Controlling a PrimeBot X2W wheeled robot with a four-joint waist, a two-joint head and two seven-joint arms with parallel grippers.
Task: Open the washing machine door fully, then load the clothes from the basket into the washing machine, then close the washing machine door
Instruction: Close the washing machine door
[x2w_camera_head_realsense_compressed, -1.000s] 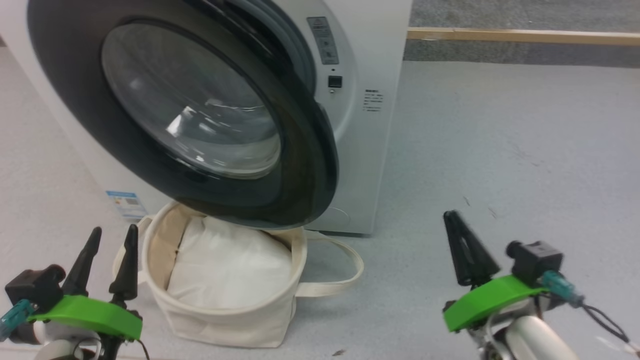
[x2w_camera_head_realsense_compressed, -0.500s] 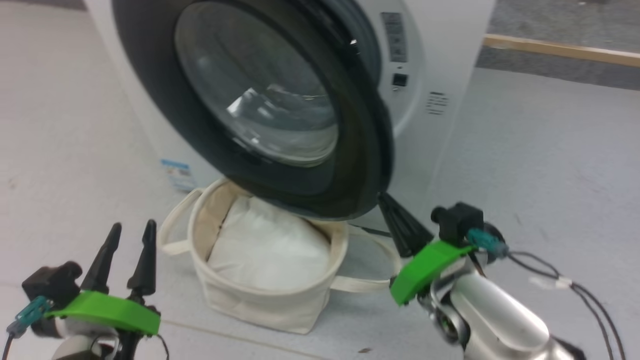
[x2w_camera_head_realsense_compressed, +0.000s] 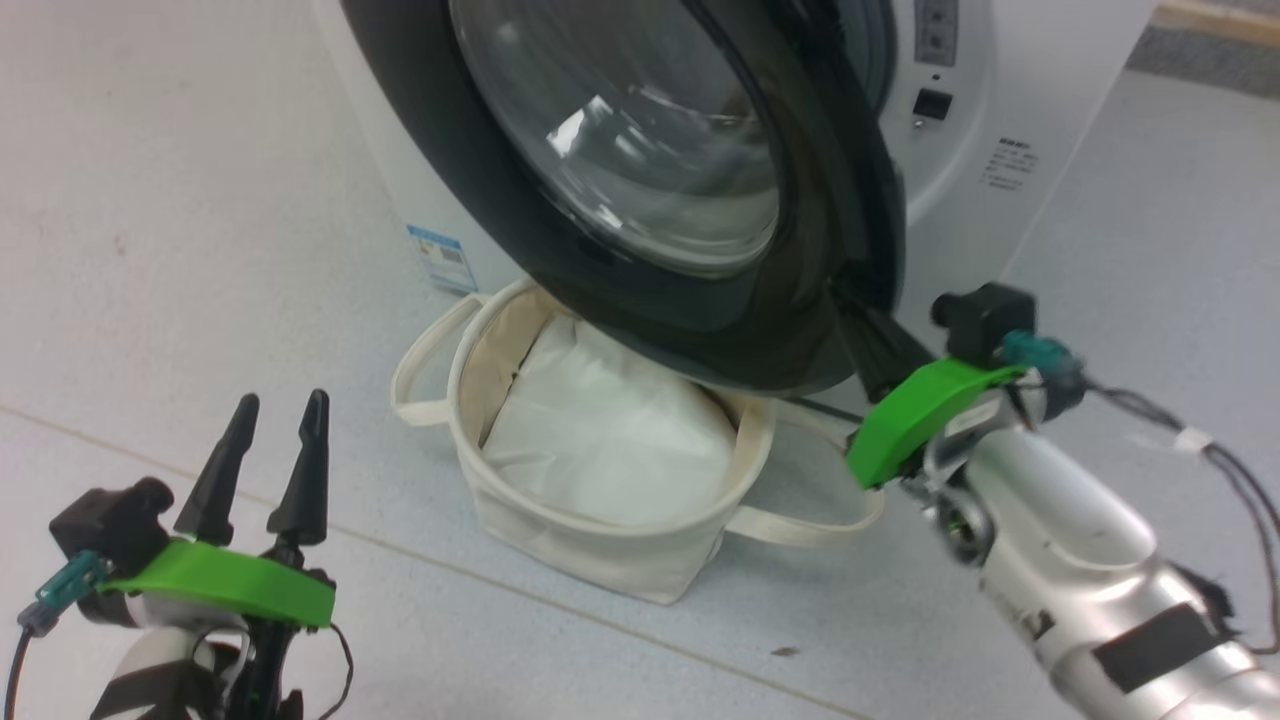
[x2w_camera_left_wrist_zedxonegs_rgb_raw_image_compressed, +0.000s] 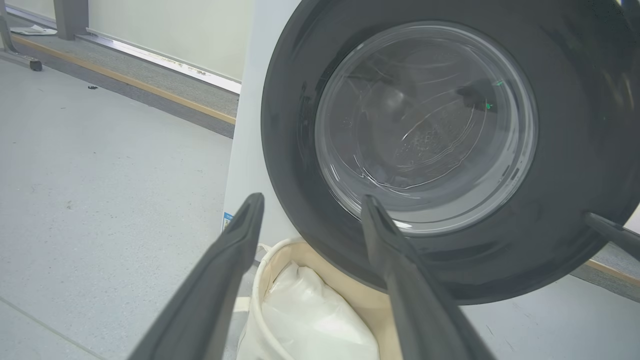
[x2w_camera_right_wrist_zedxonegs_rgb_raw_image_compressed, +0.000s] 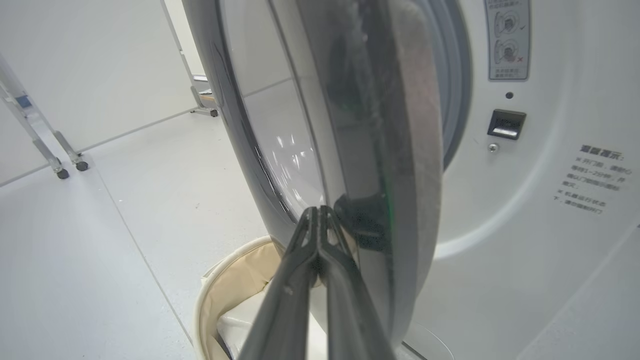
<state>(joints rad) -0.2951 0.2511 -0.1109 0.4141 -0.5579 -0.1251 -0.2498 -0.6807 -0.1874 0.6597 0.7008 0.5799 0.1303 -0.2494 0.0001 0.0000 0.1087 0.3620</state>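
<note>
- Floor (x2w_camera_head_realsense_compressed: 180, 200): pale grey, carries all items below.
- Washing machine (x2w_camera_head_realsense_compressed: 1010, 90): white front-loader, standing on the floor at the back.
- Washing machine door (x2w_camera_head_realsense_compressed: 470, 200): black rim, clear glass bowl; partly open, swung out from the machine front, lower rim overhanging the basket.
- Basket (x2w_camera_head_realsense_compressed: 600, 545): cream canvas tub on the floor just before the machine, under the door.
- White padding (x2w_camera_head_realsense_compressed: 610, 445): one piece, lying inside the basket.
- Right hand (x2w_camera_right_wrist_zedxonegs_rgb_raw_image_compressed: 318, 220): fingers pressed together, nothing between them; tips at the door's lower free edge, contact unclear.
- Left hand (x2w_camera_head_realsense_compressed: 282, 410): fingers apart, empty, left of the basket.
- Blue label (x2w_camera_head_realsense_compressed: 440, 258): low on the machine front.
</note>
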